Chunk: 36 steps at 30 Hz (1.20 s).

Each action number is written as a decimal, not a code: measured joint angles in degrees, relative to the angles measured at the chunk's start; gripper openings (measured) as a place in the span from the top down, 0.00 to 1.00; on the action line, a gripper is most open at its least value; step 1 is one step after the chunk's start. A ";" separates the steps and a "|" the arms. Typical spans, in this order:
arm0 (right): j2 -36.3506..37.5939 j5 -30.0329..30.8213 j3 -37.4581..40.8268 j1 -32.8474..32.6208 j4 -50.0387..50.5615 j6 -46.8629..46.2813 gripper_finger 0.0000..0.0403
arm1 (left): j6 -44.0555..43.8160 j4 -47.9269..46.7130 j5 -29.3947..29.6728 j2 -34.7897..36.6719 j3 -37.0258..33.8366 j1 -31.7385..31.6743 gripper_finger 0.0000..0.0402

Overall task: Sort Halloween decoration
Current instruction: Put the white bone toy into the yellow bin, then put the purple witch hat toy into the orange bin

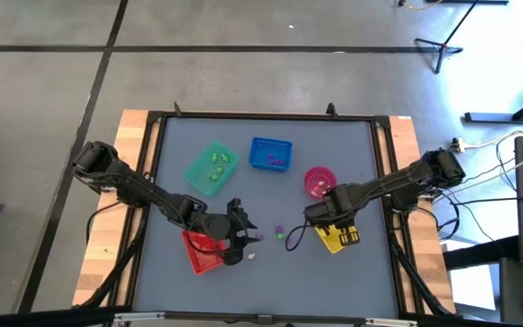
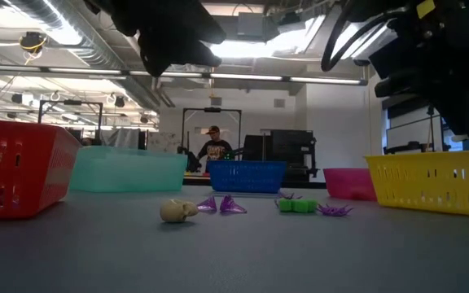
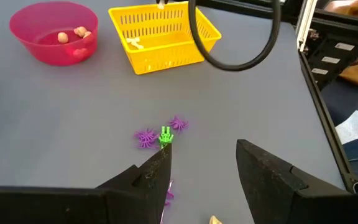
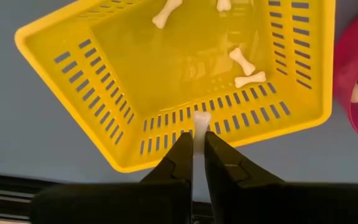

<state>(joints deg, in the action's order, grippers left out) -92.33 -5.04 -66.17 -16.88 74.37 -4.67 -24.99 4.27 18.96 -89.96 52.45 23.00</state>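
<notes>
My right gripper (image 4: 197, 149) is above the near rim of the yellow tray (image 4: 185, 68), shut on a small white bone (image 4: 201, 119). Several more bones lie in that tray. My left gripper (image 3: 201, 165) is open and empty, above the table beside the red tray (image 1: 202, 252). On the table ahead of it lie loose trinkets: purple spiders (image 3: 146, 138), a green piece (image 3: 166, 137) and a pale skull (image 2: 177, 211). The pink bowl (image 3: 53, 31) holds pinkish pieces. My right gripper pinches the white bone between its two fingers at one end of the bone. The bone's other, knobbed end (image 4: 201, 117) sticks out past the fingertips. The fingers point down toward the tray. The bone is lifted clear, above the tray's slotted wall.
A green tray (image 1: 212, 166) and a blue tray (image 1: 271, 153) stand at the far side, each with small pieces inside. Black frame rails run around the table. A person (image 2: 214, 146) shows in the room beyond the far edge. Open table surface lies between the arms.
</notes>
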 joint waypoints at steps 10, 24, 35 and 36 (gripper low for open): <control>0.00 0.00 0.00 0.00 -1.05 0.02 0.80 | 1.16 0.27 -0.24 -4.90 0.04 -0.11 0.59; -0.02 0.09 0.00 0.01 -1.26 0.04 0.63 | 1.14 2.75 -0.17 -9.44 0.02 -0.26 0.59; -0.07 -0.02 -0.03 0.02 -1.80 0.04 0.63 | 0.51 3.42 -0.47 -13.63 0.07 -1.12 0.59; -0.07 0.00 -0.04 0.02 -1.97 0.04 0.63 | -0.07 3.51 -0.50 -14.24 0.07 -1.34 0.59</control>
<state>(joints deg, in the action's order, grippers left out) -92.40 -5.04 -66.22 -16.86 72.40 -4.62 -25.06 7.78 18.46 -104.20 52.51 21.67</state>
